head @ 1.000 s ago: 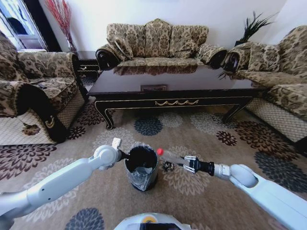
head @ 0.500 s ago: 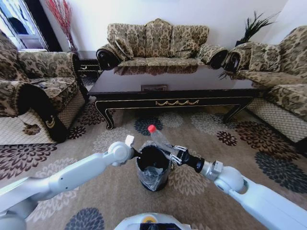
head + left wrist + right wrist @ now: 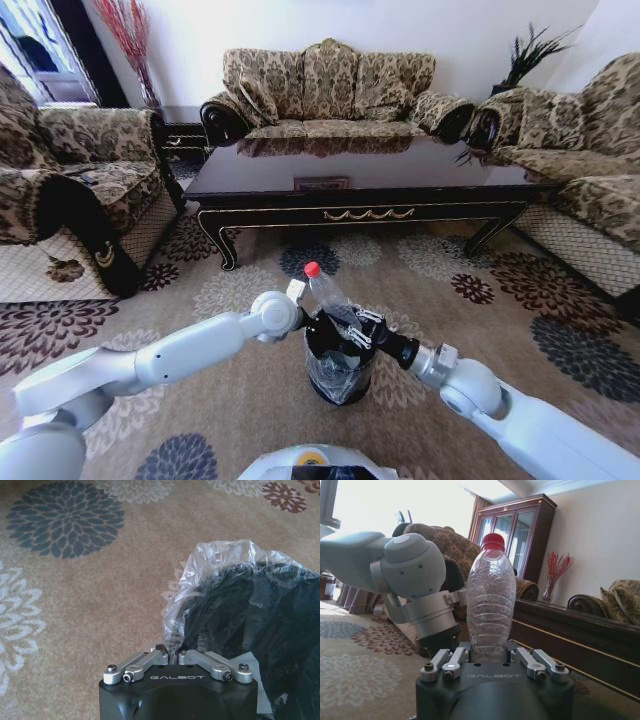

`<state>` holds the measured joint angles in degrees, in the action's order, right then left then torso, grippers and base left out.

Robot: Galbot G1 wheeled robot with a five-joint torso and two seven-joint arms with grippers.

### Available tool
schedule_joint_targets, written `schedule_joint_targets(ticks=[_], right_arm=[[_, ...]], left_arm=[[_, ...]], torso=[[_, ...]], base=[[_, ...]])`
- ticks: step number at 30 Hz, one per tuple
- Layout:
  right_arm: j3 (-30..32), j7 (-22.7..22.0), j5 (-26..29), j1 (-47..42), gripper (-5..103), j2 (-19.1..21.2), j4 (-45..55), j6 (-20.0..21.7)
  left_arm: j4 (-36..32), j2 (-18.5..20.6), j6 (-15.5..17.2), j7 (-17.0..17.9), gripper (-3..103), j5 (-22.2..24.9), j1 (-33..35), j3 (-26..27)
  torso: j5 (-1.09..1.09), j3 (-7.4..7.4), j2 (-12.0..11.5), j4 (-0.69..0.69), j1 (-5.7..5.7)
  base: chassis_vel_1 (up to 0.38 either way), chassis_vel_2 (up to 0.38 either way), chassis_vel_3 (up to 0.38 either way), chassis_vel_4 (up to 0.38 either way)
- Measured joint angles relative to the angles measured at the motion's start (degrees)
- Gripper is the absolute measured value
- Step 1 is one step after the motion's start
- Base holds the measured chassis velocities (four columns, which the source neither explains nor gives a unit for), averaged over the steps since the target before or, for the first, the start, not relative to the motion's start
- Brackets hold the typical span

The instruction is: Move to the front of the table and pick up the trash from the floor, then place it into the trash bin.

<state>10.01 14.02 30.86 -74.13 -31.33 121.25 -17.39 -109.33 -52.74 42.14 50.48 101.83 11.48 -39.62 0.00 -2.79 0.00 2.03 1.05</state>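
Observation:
The trash in view is a clear plastic bottle with a red cap, standing nearly upright over the mouth of the trash bin. My right gripper is shut on the bottle's lower end, and its fingers press both sides. The small black bin hangs just over the carpet in front of the table. My left gripper is shut on the bin's rim, where the shiny liner folds over, with the fingertips meeting on the plastic. The bin's inside is dark.
Patterned sofas stand behind the table and at the right, with an armchair at the left. A small dark side table sits in the far left corner. Open flowered carpet lies between me and the table.
The right gripper lifted the bottle from beside the bin and swung it upright over the bin's mouth. The left gripper and the bin shifted to the right.

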Motion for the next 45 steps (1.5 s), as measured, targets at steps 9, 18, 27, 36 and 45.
schedule_joint_targets(ticks=[9, 18, 27, 36, 45], right_arm=[[-0.13, -0.32, -0.25, 0.01, 63, 0.10, -0.59, 0.08], [-0.10, -0.30, -0.99, -0.27, 89, -0.21, -0.80, 0.07], [-0.05, -1.10, -1.10, -0.06, 100, -0.43, -0.96, 0.59], [0.55, -4.20, -0.93, 1.86, 100, -2.54, -4.77, 0.91], [0.94, -8.97, -1.13, 5.22, 100, -7.24, -14.38, 1.88]], left_arm=[[-0.81, 1.46, 0.00, 0.05, 4, 0.10, 0.56, 0.87], [-1.00, 2.79, 0.00, -0.05, 4, -0.21, 0.92, 1.54], [-1.44, 5.58, 0.00, -0.52, 4, -0.94, 3.46, 5.02], [-1.78, 9.34, 0.00, -1.54, 4, -3.62, 8.51, 11.45], [-2.47, 13.82, 0.00, -3.58, 4, -6.14, 16.50, 18.80]], torso=[[0.00, 0.00, 0.00, 0.01, 0.00], [-0.01, 0.00, 0.00, 0.01, 0.00], [-0.01, 0.00, 0.00, 0.01, 0.00], [-0.01, 0.00, 0.00, 0.00, 0.00], [0.00, 0.00, 0.00, 0.00, 0.00]], base=[[0.000, 0.000, 0.000, 0.000], [0.000, 0.000, 0.000, 0.000], [0.000, 0.000, 0.000, 0.000], [0.000, 0.000, 0.000, 0.000], [0.000, 0.000, 0.000, 0.000]])
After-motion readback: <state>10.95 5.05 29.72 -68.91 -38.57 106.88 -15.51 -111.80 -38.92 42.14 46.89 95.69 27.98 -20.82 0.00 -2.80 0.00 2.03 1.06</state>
